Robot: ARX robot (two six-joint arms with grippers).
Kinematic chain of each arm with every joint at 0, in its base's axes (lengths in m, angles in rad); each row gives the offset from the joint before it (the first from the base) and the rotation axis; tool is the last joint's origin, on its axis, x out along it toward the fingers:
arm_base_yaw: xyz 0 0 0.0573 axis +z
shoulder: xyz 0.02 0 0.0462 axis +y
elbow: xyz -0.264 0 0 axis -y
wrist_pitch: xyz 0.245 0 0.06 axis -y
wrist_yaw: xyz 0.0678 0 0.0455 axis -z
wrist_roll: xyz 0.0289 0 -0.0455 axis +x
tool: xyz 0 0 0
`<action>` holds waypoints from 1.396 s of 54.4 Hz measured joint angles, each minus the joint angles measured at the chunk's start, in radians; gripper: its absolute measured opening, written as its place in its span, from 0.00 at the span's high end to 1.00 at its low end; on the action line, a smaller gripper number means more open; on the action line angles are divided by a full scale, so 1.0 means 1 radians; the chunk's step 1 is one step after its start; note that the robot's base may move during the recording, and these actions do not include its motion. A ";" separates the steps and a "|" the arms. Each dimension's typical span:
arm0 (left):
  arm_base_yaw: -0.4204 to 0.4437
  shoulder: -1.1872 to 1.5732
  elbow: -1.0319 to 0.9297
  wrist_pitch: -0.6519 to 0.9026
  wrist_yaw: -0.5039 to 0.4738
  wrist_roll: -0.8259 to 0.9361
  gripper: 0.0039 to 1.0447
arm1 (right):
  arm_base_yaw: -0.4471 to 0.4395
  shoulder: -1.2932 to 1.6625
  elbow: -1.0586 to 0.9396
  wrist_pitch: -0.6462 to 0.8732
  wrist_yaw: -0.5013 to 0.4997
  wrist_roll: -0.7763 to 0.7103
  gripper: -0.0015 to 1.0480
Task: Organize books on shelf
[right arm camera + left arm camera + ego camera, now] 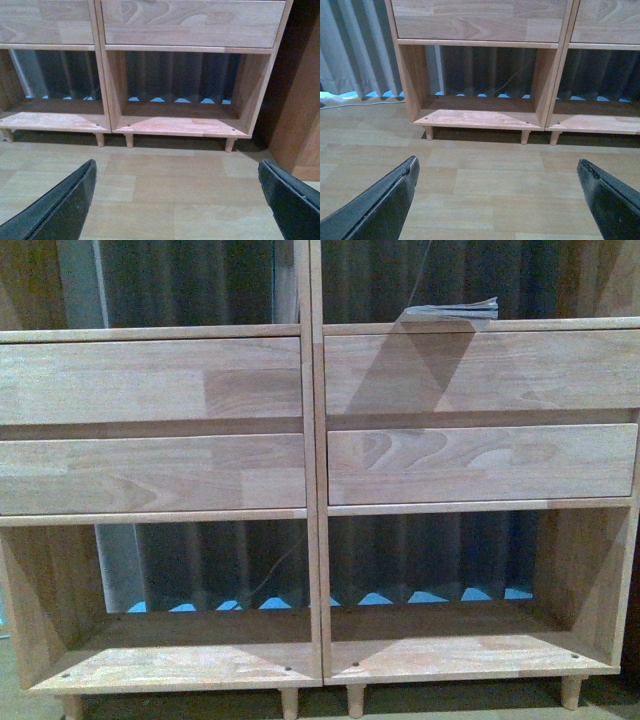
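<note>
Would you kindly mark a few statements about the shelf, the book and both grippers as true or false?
1. A thin book lies flat in the upper right compartment of the shelf. True.
2. The left gripper is shut on a book. False: its jaws stand wide apart, holding nothing.
3. The right gripper is open and holds nothing. True.
4. Books fill the lowest openings. False: both bottom compartments hold no books.
5. A darker cabinet stands beside the shelf's right column. True.

Light-wood shelf stands upright. Thin pale book lies flat in its upper right compartment, edges slightly wavy.
</note>
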 joint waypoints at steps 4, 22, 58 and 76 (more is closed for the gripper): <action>0.000 0.000 0.000 0.000 0.000 0.000 0.07 | 0.000 0.000 0.000 0.000 0.001 0.000 0.07; 0.000 0.000 0.000 0.000 0.000 0.000 0.07 | 0.000 0.000 0.000 0.000 0.000 0.000 0.07; 0.000 0.000 0.000 0.000 0.000 0.000 0.07 | 0.000 0.000 0.000 0.000 0.000 0.001 0.07; 0.000 0.000 0.000 0.000 0.000 0.000 0.07 | 0.000 0.000 0.000 0.000 0.000 0.002 0.07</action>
